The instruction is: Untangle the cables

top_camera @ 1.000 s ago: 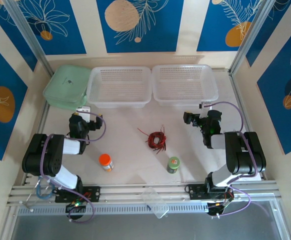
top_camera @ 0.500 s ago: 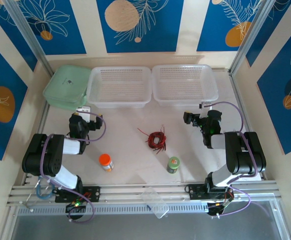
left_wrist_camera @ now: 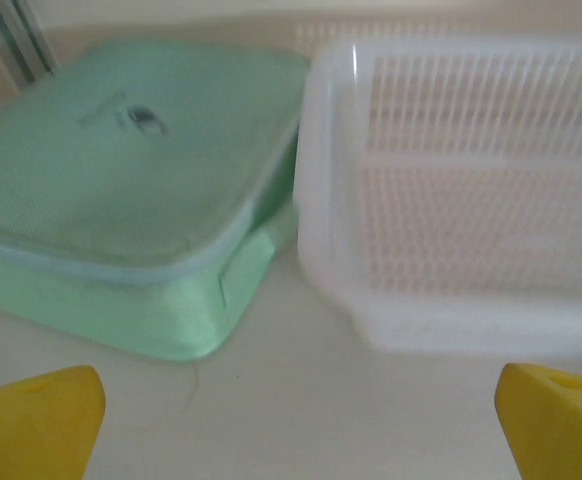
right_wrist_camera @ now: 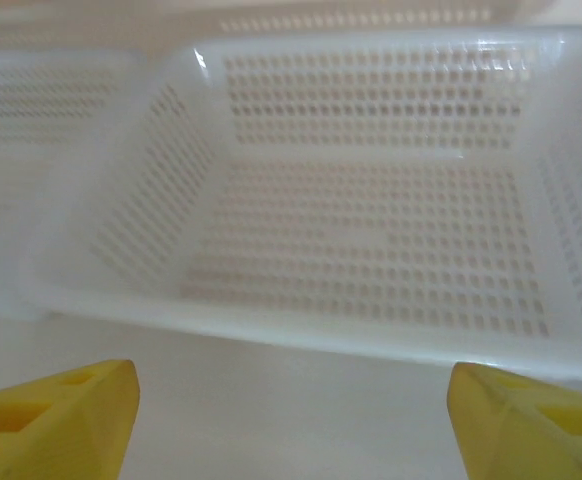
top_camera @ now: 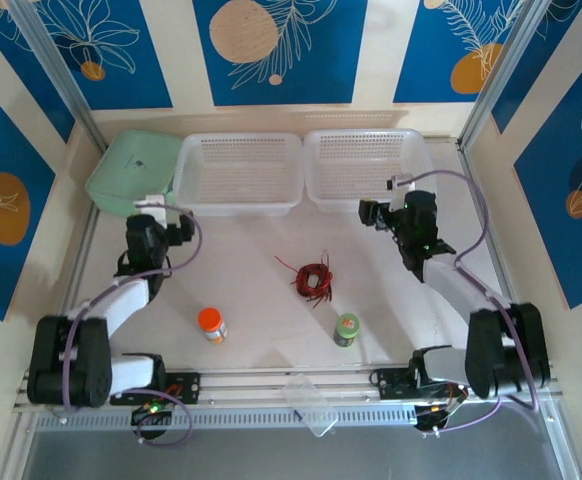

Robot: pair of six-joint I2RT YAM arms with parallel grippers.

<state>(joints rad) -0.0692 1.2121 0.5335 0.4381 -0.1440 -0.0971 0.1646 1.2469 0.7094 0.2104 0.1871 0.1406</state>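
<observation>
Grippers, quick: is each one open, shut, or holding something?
Left gripper: open, holding nothing.
Right gripper: open, holding nothing.

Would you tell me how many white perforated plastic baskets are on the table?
2: the left basket sits at the back beside the green lidded container; the right basket stands next to it.

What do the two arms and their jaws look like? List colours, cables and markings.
The left arm and the right arm match: black joint housings joined by white links, on black bases. A thin lilac hose loops along each arm. The jaws are plain yellow in both wrist views. No lettering can be made out.
</observation>
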